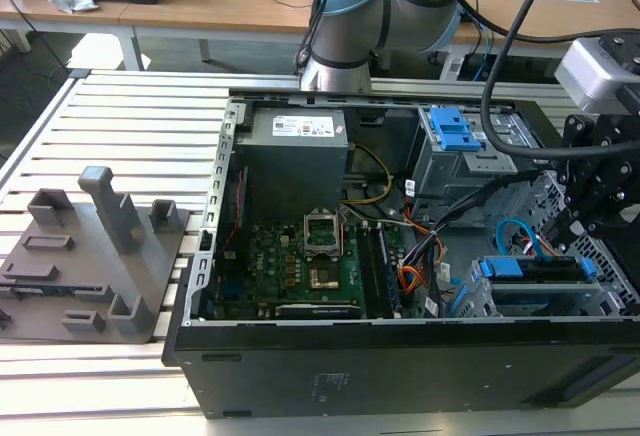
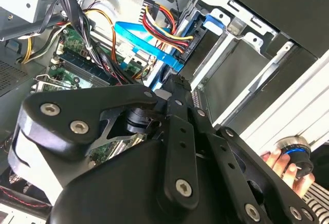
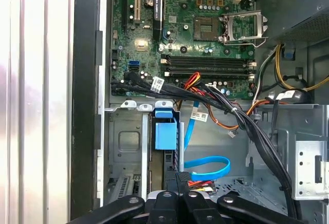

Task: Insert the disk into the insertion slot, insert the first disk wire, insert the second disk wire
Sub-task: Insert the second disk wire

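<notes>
The disk point(image 1: 530, 268), held in its blue caddy point(image 3: 165, 134), sits inside the insertion slot point(image 1: 540, 302) at the case's front corner on the exterior view's right. My black gripper point(image 1: 572, 224) reaches down to the disk's rear end. In the second wrist view its fingers point(image 2: 174, 82) are pressed together where the light-blue second disk wire point(image 2: 144, 39) ends. That wire loops back toward the gripper point(image 3: 180, 179) in the first wrist view, and its plug is hidden behind the fingers. The red, yellow and black first disk wire point(image 2: 160, 24) ends in a black plug against the disk's rear.
The open case holds a motherboard point(image 3: 205, 23), a black wire bundle point(image 3: 241, 121), an orange cable point(image 1: 410, 278) and a grey bay with a blue latch point(image 1: 455, 131). A grey fixture point(image 1: 95, 256) stands at the exterior view's left. A hand point(image 2: 280, 163) shows outside the case.
</notes>
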